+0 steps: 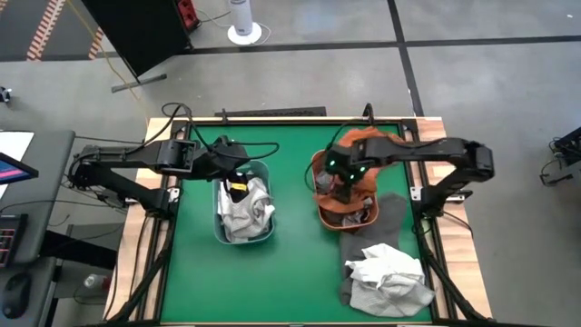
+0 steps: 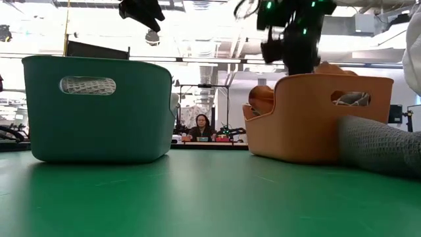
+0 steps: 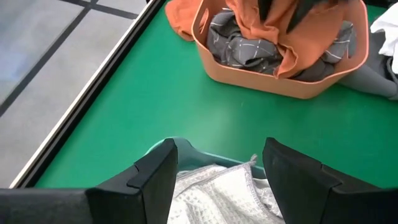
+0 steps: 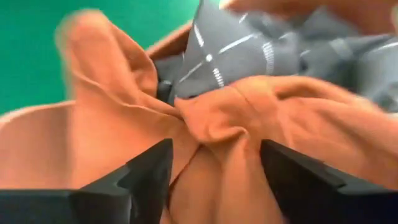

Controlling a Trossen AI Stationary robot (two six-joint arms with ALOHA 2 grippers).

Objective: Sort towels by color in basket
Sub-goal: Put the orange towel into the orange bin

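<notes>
Big green tabletop [image 1: 290, 272], and the sorting is well under way. The risk sits over the orange basket [image 1: 349, 195], at about three o'clock from centre. The rust-orange towel [image 4: 249, 118] lies bunched right between the right gripper [image 4: 214, 165] jaws, which stand wide and grip nothing. If cloth snags on a finger as the arm lifts, the towel could ride back out, or spill over the rim where it already drapes. Beneath it sits a dark grey patterned towel [image 3: 249, 46]. The teal basket [image 1: 243, 204], at nine o'clock, holds pale towels [image 1: 247, 213]; the left gripper [image 3: 217, 180] hovers above, jaws wide and empty. A white towel [image 1: 388, 272] waits on a grey towel [image 1: 386, 218] at five o'clock.
</notes>
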